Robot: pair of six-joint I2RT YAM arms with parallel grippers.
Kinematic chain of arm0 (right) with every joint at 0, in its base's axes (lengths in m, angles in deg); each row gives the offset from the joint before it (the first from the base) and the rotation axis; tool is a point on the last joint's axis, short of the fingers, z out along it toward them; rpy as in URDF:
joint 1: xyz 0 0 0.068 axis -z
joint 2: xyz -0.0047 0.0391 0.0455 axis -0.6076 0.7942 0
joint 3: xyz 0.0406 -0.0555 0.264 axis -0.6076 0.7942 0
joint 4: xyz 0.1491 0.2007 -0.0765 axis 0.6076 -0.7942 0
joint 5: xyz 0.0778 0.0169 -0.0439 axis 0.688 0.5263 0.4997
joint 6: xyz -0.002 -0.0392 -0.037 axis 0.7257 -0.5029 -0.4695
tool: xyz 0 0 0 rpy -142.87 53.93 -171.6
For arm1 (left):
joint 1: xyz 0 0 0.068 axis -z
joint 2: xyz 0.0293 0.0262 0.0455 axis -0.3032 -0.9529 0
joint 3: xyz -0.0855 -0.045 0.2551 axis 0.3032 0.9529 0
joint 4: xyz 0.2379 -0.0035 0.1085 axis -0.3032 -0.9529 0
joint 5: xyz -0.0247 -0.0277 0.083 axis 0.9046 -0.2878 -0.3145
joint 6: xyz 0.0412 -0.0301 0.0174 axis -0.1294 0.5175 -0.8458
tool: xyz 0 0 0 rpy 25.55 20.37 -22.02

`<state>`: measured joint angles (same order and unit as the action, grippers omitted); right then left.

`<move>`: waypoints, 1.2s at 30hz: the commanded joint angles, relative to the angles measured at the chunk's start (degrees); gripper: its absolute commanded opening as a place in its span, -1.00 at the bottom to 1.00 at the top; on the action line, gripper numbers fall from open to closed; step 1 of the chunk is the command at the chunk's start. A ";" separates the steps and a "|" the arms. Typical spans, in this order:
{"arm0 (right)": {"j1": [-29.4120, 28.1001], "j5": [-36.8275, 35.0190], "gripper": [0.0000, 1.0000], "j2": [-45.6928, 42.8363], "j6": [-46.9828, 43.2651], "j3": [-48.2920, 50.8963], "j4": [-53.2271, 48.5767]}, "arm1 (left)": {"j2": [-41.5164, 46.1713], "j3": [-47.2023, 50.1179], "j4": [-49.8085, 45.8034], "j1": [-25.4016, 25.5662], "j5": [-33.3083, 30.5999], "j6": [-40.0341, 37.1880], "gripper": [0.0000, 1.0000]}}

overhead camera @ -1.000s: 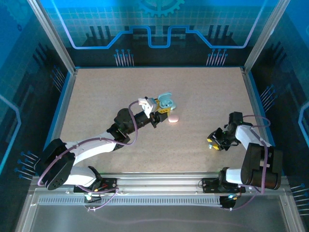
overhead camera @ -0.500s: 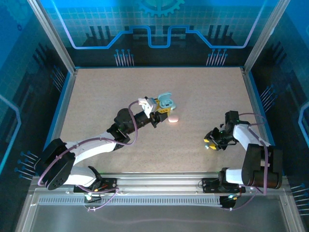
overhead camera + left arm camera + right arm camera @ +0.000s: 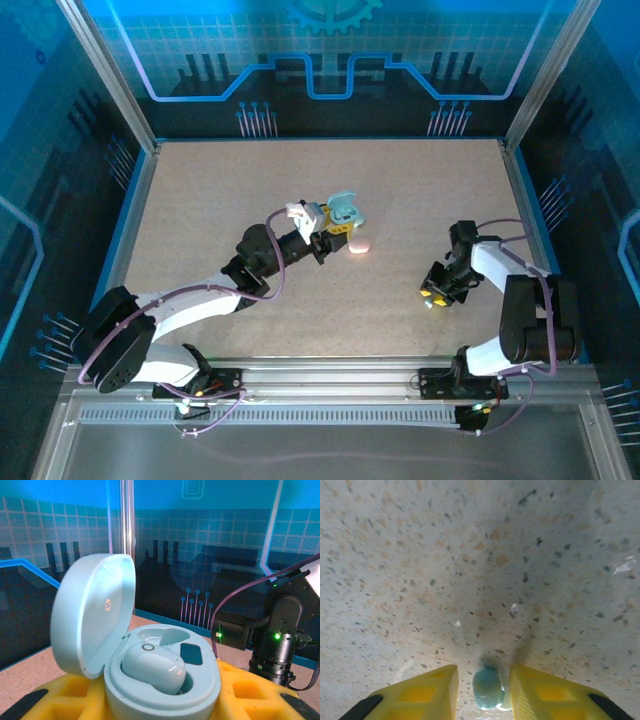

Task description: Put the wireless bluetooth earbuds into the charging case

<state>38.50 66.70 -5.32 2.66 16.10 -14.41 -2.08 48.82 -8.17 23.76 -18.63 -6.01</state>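
Since a second earlier: right gripper (image 3: 432, 294) had moved leftward across the table (image 3: 230, 190), wrist swung inward. Left arm, blue case and pink case (image 3: 359, 246) unchanged in position.

Right gripper: yellow fingers (image 3: 427, 691) stood slightly apart, low over the table, one either side of a pale blue earbud (image 3: 488, 687) that lay on the surface. A sliver of table showed between one finger and the earbud; not clamped.

Left gripper (image 3: 336, 228): pinched on the pale blue charging case (image 3: 202, 692), yellow pads at both lower flanks, case held clear of the table near its centre, just beside the pink case.

Charging case: lid (image 3: 92, 612) hinged up and back. One pale blue earbud, the seated earbud (image 3: 152, 667), sat in the near well. Second well (image 3: 167, 634) behind it showed its hollow.

Pink case: lay shut on the table.
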 commanded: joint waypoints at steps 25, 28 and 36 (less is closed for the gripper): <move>-4.18 -4.10 -0.52 4.79 -2.01 -3.38 -3.31 | -0.16 -0.23 2.35 -0.47 -0.41 0.71 -0.31; -4.65 -3.98 -0.52 5.19 -2.00 -3.57 -3.49 | 0.02 -0.12 2.35 -0.51 -0.52 0.61 -0.31; -5.74 -5.08 -0.47 4.77 -1.67 -3.97 -4.63 | -0.05 -0.04 2.53 -0.41 -0.54 0.71 -0.31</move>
<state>34.17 61.52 -1.26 1.13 12.58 -17.47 -2.11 48.82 -8.17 23.71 -18.66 -6.03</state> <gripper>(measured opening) 0.264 0.380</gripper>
